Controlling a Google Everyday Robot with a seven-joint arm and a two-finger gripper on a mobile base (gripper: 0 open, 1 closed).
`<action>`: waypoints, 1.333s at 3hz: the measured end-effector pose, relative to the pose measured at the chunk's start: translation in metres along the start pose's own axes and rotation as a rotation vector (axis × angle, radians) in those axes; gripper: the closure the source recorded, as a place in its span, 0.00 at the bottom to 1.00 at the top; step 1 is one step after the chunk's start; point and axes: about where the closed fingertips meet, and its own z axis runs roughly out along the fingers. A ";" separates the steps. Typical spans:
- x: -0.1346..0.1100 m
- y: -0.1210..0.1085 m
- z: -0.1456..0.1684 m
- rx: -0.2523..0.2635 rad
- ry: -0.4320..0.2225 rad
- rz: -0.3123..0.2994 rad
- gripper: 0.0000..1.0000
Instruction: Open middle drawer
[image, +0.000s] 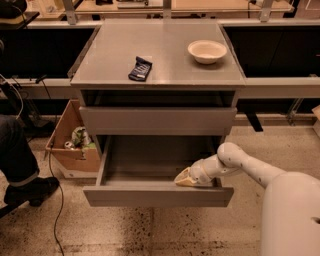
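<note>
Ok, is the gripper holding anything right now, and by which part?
Cannot tell. The gripper sits inside the pulled-out middle drawer, right behind its front panel near the right end.

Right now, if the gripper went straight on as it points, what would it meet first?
Probably the floor of the open middle drawer, just behind its front panel: the gripper sits inside it, pointing left and slightly down. Depth is unclear; possibly the left wall.

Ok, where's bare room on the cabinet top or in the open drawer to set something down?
Cabinet top: free between the dark packet and the bowl, and along the front edge. Middle drawer: left and centre floor is bare; the gripper crowds its front right corner.
</note>
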 end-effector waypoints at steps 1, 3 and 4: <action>0.002 0.009 0.000 -0.019 -0.004 0.005 1.00; 0.011 0.041 -0.003 -0.083 -0.002 0.012 1.00; 0.018 0.068 -0.007 -0.163 0.011 0.003 1.00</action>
